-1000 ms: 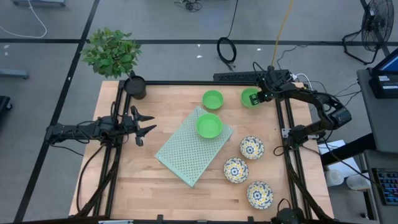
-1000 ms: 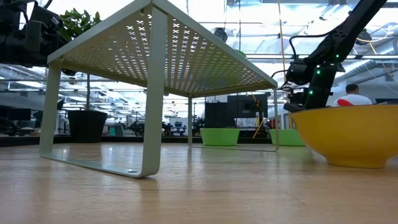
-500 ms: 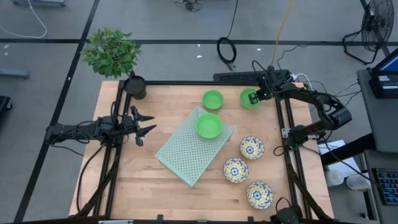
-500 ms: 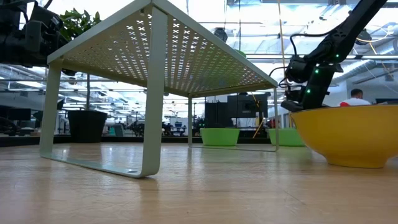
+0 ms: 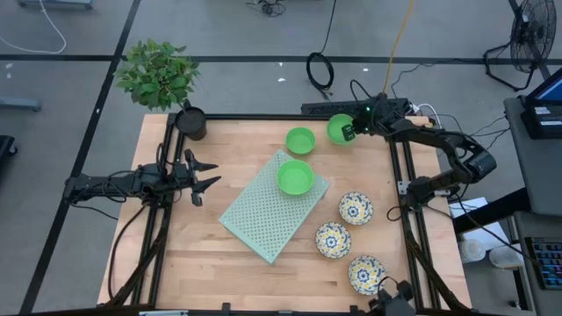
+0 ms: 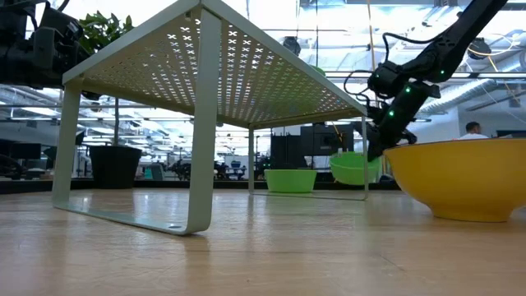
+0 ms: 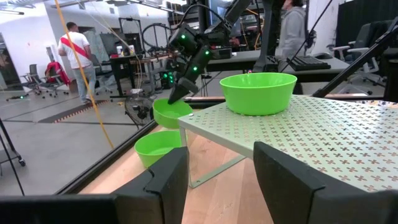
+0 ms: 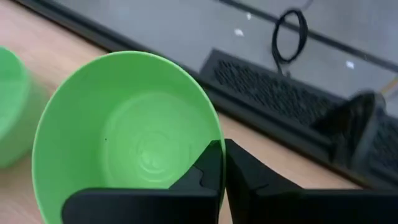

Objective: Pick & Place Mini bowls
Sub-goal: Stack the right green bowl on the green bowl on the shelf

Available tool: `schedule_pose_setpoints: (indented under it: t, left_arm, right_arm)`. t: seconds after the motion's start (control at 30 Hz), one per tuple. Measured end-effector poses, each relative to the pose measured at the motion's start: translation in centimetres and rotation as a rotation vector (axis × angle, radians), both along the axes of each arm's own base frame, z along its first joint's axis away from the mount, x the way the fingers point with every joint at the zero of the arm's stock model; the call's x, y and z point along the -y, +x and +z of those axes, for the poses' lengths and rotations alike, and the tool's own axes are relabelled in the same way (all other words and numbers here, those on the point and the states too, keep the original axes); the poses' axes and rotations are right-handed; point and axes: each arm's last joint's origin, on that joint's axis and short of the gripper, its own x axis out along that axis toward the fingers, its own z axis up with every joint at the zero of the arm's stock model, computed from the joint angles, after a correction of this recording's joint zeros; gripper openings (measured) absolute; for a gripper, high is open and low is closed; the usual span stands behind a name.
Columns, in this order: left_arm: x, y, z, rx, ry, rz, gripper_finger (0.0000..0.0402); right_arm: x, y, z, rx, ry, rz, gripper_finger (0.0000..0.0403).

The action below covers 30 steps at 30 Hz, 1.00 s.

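Green bowl [image 5: 338, 129] | pinched at rim (tilted, off table) | right hand [image 5: 349, 132]

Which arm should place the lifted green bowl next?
Right. Its gripper already pinches the lifted bowl by the rim at the table's far edge; the left gripper waits open, farther away.

Right gripper [image 5: 349, 132] is black, pinching a plain bright green bowl [image 5: 339, 129]. Three floral bowls [image 5: 356, 208] w/ blue-yellow-white pattern lie well apart from it.

The yellow bowl [image 6: 468, 177] is cut off by the low view's edge.
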Motion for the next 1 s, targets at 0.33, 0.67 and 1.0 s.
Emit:
schedule_pose_setpoints:
  t: [0.33, 0.67, 1.0]
  left_arm:
    - [0.0, 0.0, 0.0, 0.0, 0.0, 0.0, 0.0182]
    - [0.0, 0.0, 0.0, 0.0, 0.0, 0.0, 0.0182]
    - [0.0, 0.0, 0.0, 0.0, 0.0, 0.0, 0.0182]
  right_arm:
    - [-0.1, 2.1, 1.6, 0.126, -0.164, 0.062, 0.0]
    - [-1.2, 4.6, 3.1, 0.247, -0.296, 0.153, 0.0]
    - [-3.0, 6.9, 4.6, 0.349, -0.415, 0.261, 0.0]
